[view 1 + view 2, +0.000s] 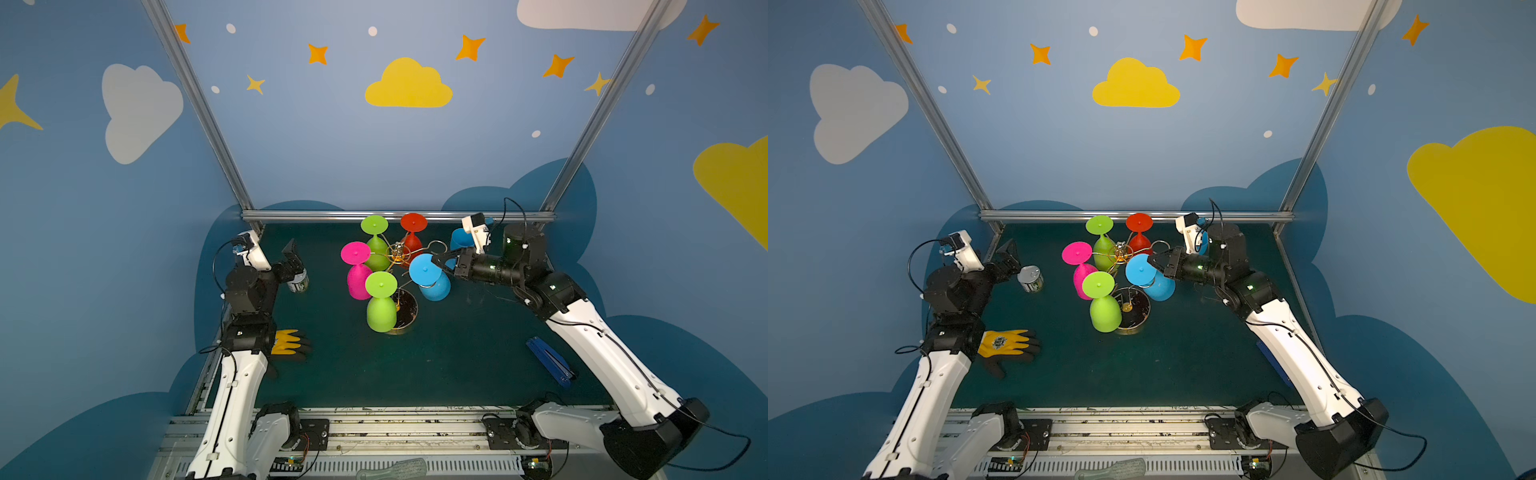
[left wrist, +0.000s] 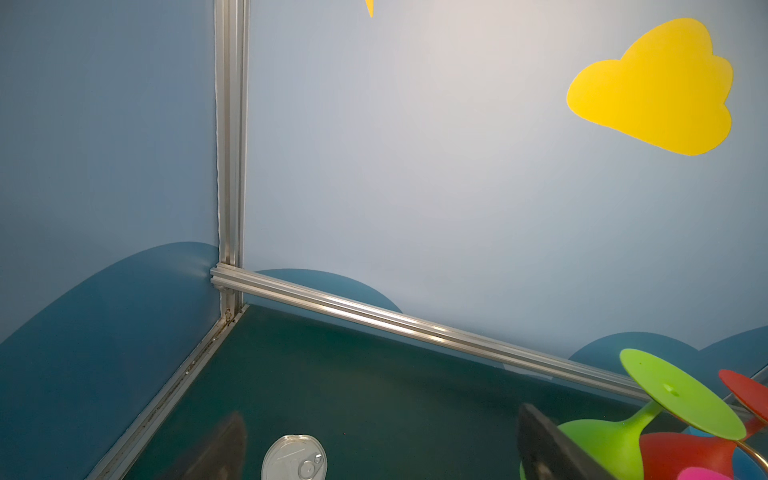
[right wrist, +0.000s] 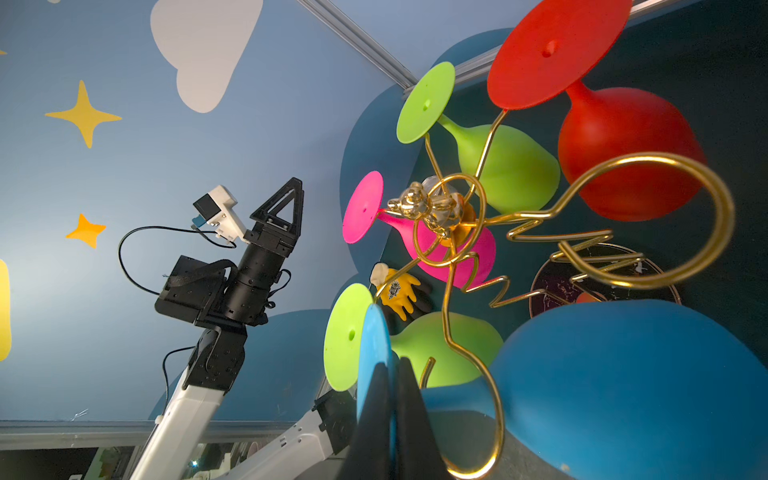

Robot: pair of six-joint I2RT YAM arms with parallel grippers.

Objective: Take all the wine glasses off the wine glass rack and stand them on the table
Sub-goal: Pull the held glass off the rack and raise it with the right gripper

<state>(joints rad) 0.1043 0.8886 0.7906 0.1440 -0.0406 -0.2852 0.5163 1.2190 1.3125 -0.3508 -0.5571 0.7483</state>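
The blue wine glass (image 1: pixel 436 291), foot pinched in the right fingers (image 3: pixel 411 424), looks ready to slide off the wine glass rack (image 1: pixel 409 311) — left fingers (image 2: pixel 548 453) open.

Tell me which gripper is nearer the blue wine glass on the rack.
Right. The right gripper is shut on the foot of the blue wine glass; the left gripper stands open far off, beside the tin can.

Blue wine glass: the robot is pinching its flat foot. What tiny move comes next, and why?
Probably ease it gently inward, toward the pole. The right gripper is shut on the blue wine glass by its foot, but the stem sits inside a gold loop of the wine glass rack, so it hangs there. Where that loop opens isn't clear.
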